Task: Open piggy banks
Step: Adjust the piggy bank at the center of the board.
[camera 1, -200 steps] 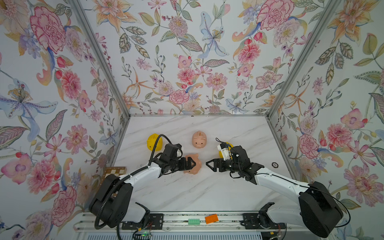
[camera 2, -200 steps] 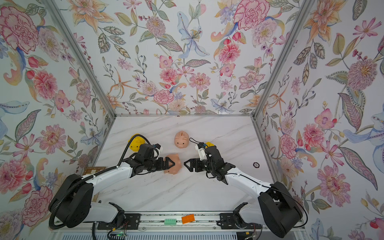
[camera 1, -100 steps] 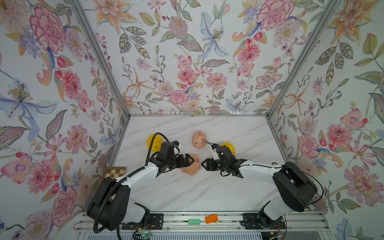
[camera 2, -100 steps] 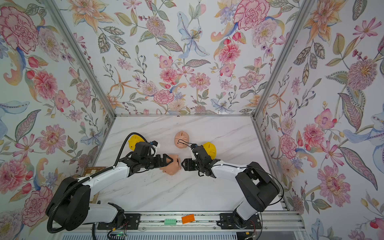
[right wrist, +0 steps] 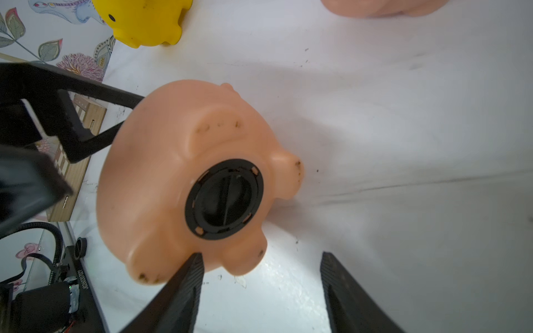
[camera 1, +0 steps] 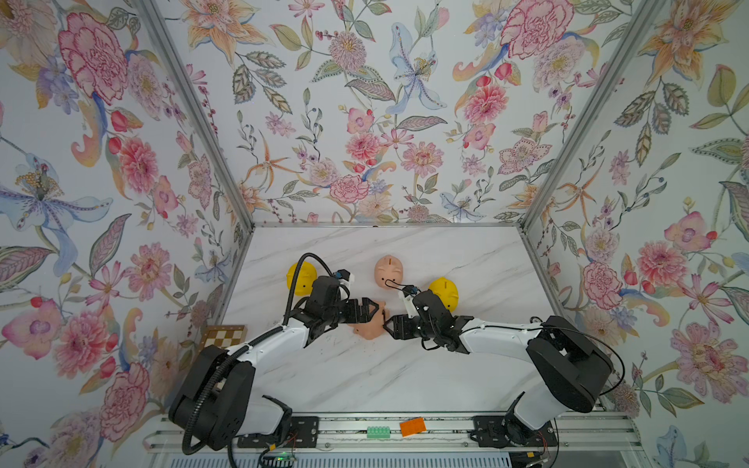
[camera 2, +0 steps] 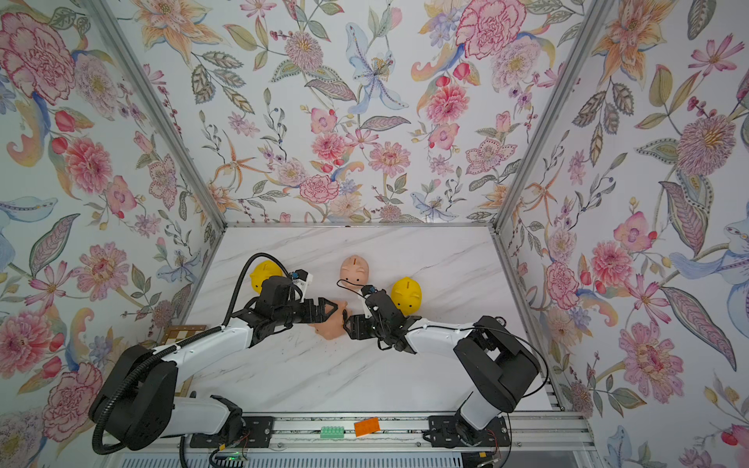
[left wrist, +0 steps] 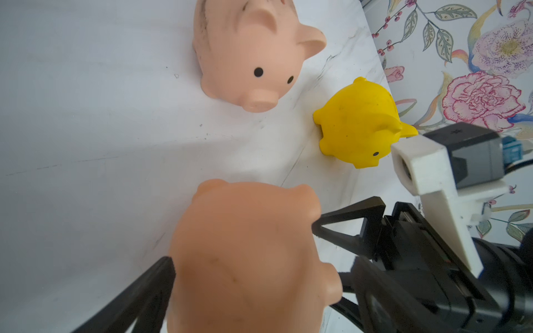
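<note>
The left gripper (camera 1: 371,312) held a pink piggy bank (camera 1: 369,330) about the middle of the marble table (camera 1: 446,251), its jaws spread wide around the body. The right gripper (camera 1: 388,326) faced it from the other side, just beside it, with its jaws apart and nothing between them. In both top views a good part of that pink body showed between and below the two black grippers. The right wrist view showed what they hid: the bank was tipped on its side with its underside turned toward the right gripper, and a round black plug (right wrist: 223,199) sat in the hole among its feet. There one right finger (right wrist: 184,288) overlapped a foot, though whether it touched could not be told, and bare table lay between the two fingers. The left wrist view showed only the bank's smooth rounded body, with a left finger (left wrist: 155,274) against its side. A second pink piggy bank (camera 1: 388,272) stood upright toward the back edge, slot up. The left yellow piggy bank (camera 1: 299,277) stood near the left edge, partly behind the left arm. The right yellow piggy bank (camera 1: 446,292) stood right of the middle, just behind the right gripper's wrist.
</note>
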Controlling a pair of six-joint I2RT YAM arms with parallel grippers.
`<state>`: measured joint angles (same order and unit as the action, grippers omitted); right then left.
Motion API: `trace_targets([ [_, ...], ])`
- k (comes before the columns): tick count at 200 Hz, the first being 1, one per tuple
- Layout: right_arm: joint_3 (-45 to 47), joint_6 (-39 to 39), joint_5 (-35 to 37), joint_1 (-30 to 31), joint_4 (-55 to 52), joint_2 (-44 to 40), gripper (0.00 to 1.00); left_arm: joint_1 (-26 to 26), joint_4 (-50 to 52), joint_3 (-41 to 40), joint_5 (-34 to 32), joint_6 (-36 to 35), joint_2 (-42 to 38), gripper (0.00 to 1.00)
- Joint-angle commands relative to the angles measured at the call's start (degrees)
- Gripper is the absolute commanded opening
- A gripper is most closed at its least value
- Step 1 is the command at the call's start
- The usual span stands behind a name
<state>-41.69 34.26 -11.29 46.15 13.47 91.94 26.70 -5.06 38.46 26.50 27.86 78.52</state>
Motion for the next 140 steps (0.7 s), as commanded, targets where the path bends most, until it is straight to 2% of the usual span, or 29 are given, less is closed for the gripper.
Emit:
trace_targets([
  [1, 1.8, 1.2, 0.6, 0.5, 1.3, -0.1, 0.67, 0.3, -3.6, -1.2, -2.3, -2.0, -0.9, 0.99],
  [41, 4.1, 0.5, 0.0, 0.6, 2.3, -2.2, 0.67, 0.9, -7.8, -2.8, -0.5, -2.5, 0.3, 0.99],
  [87, 6.9, 0.2, 0.1, -0.4, 2.9, -4.2, 0.67, 3.5, -8.9, -2.2, -3.6, -4.4, 1.4, 0.99],
  [140, 8.8, -1.5, 0.2, -4.1, 0.5, -8.6, 0.67, 4.3, -1.5, 2.6, -6.4, -8.5, 4.9, 0.99],
])
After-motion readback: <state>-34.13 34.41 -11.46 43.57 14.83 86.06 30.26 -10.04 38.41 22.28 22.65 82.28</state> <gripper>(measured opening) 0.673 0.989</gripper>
